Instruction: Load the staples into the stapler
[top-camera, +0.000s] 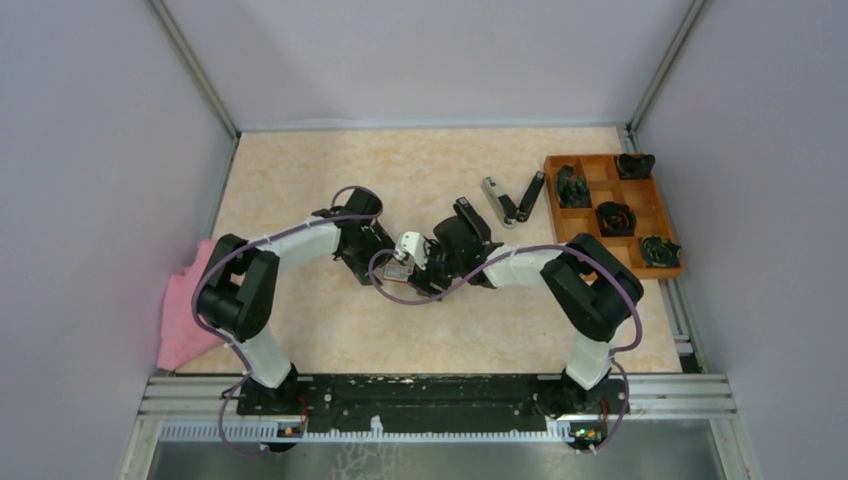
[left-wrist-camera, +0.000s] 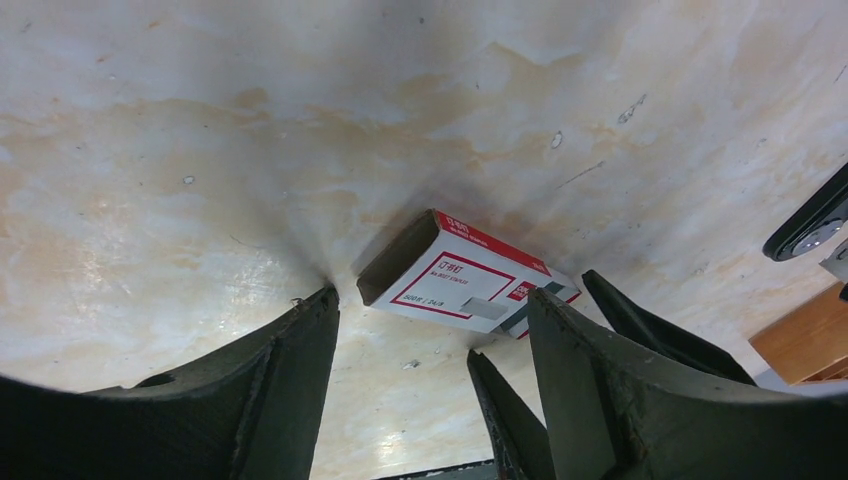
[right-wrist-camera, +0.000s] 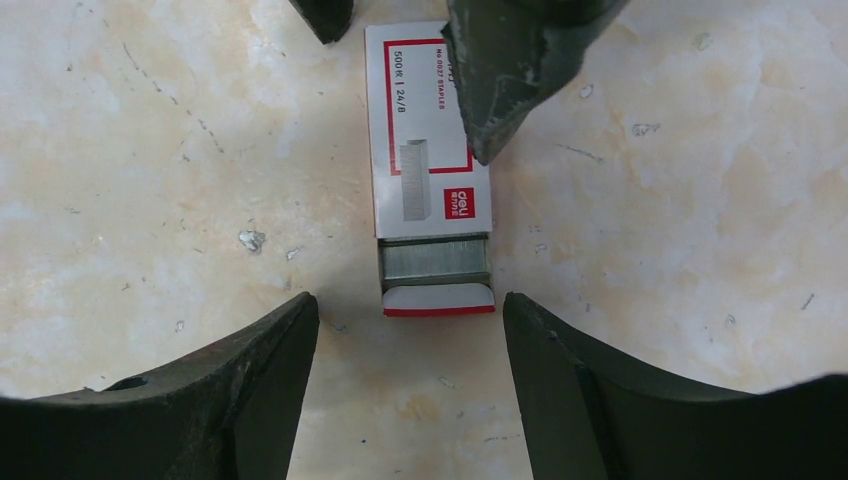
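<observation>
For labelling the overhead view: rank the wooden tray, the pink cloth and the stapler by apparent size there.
1. wooden tray: largest.
2. pink cloth: smaller, though its edge is partly hidden, so its full extent is unsure.
3. stapler: lying open, clearly smallest.

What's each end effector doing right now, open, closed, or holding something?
Left end effector: open, straddling the box, holding nothing.
Right end effector: open, holding nothing.

Robot lab enclosure, plain grey walls (top-camera: 420, 60), aluminium frame posts (top-camera: 195, 65), marbled tabletop (top-camera: 300, 330)
</observation>
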